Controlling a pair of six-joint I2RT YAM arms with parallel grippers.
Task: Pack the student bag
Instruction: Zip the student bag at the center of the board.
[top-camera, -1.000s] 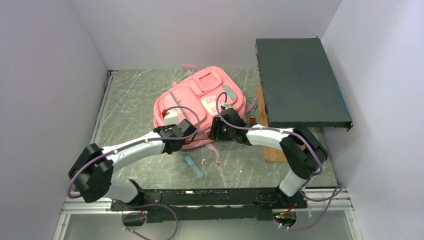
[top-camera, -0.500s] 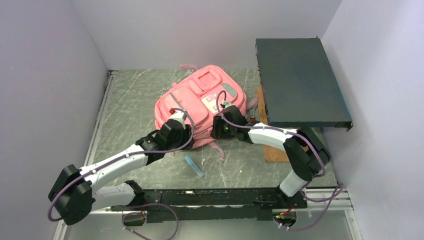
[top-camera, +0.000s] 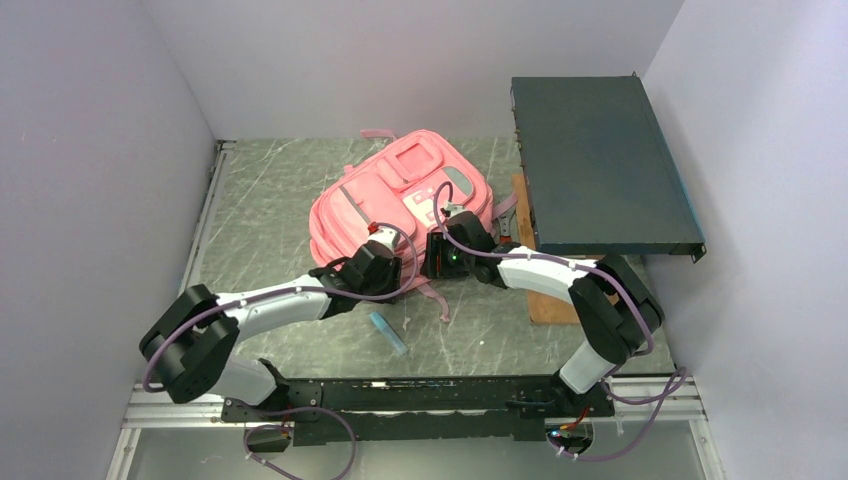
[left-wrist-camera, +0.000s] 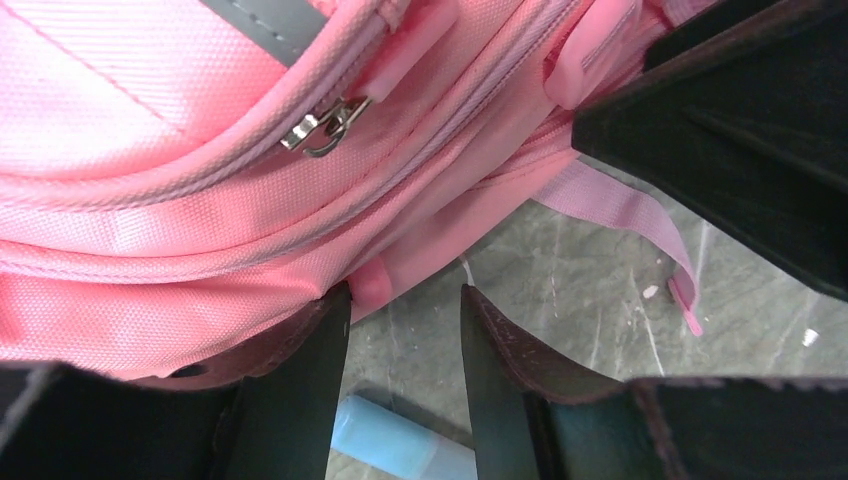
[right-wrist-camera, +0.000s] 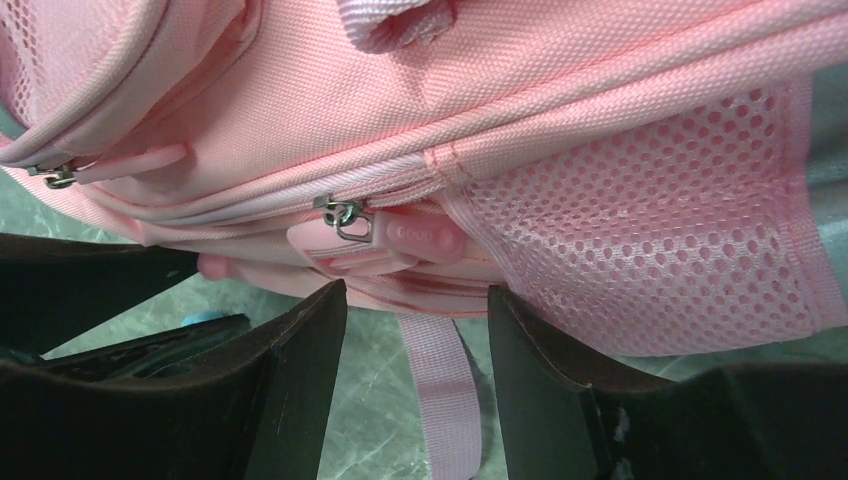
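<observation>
Left wrist view: the left pincer (left-wrist-camera: 405, 300) stands parted and empty against the near bottom edge of the student bag (left-wrist-camera: 150, 250), which lies flat on the worktop (top-camera: 260, 200). The right pincer (right-wrist-camera: 415, 295), likewise parted, sits just below a zip pull (right-wrist-camera: 400, 237) on the bag's near side.

the large soft pink fabric backpack (top-camera: 400, 205) lies flat on the grey marbled table (top-camera: 260, 200), front pockets facing up, set at a slant towards the far side. it has grey trim, a pale patch on its front and a pink mesh side pocket (right-wrist-camera: 650, 250). the zips seen close up look shut, with metal sliders and pink rubber pulls (right-wrist-camera: 400, 238). a thin pink strap (top-camera: 438, 300) trails from its near edge onto the table.
</observation>
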